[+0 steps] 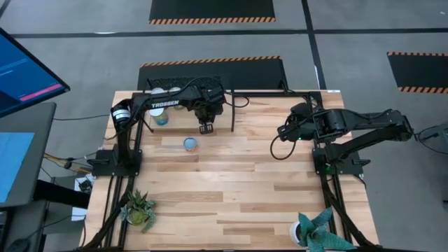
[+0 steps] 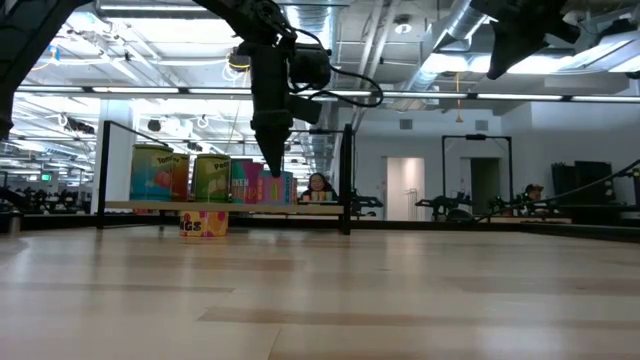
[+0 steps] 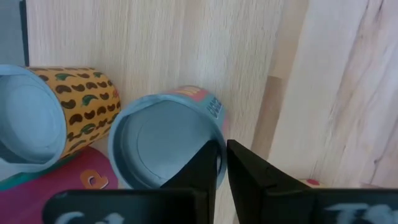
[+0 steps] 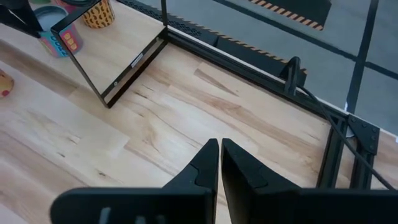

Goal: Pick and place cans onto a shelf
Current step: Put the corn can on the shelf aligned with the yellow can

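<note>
- Several small cylindrical tins stand in a row on the shelf point(image 2: 225, 207), a light wood panel in a thin black metal frame, seen left of centre in the low view. Among them are a tin with an orange and pink label point(image 2: 158, 172) and a yellow-green tin point(image 2: 211, 177).
- One more small tin with a pale blue top point(image 1: 190, 144) stands alone on the bare tabletop, left of centre in the high view, just below the shelf. The low view shows it as a short yellow and pink tin beneath the shelf board.
- The left gripper point(image 3: 221, 163) hangs above the shelf's front edge, its two dark fingers nearly shut on the rim of a blue-rimmed pink tin. Just beyond it in the left wrist view sits an orange tin patterned with brown shapes point(image 3: 59, 112).
- This looks like the end of one placement, before the next pick. The next move would call for the left gripper to open, descend over the lone tin and close around its sides.
- The right gripper point(image 4: 219, 160) waits at the right of the table, fingers close together and empty.
- White lettering reading "TROSSEN" point(image 1: 166, 105) is legible on the left arm; the tin labels cannot be read.
</note>
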Available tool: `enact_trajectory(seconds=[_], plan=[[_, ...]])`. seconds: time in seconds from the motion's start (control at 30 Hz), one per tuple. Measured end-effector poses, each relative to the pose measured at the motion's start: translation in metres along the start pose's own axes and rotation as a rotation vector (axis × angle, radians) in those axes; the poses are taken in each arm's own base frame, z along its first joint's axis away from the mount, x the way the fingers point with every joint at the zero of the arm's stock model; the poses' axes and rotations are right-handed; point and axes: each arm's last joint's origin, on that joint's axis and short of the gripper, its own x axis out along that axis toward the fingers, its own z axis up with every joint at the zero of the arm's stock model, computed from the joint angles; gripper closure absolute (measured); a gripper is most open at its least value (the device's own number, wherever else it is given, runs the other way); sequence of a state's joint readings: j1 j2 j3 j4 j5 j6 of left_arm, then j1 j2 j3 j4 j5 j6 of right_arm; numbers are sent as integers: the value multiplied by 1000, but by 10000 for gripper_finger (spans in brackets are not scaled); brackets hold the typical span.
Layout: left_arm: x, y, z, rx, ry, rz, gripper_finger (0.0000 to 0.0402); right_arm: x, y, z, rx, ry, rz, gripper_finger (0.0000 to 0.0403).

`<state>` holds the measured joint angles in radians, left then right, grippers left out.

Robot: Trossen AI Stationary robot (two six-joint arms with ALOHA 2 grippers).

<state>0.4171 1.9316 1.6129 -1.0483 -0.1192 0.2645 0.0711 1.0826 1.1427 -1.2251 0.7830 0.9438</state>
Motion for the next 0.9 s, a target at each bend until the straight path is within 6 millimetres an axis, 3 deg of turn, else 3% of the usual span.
enact_trajectory(seconds=[0.9], plan=[[-3,0,1,-6,-14,-34,371,0,0,0,-1,1,0,360]])
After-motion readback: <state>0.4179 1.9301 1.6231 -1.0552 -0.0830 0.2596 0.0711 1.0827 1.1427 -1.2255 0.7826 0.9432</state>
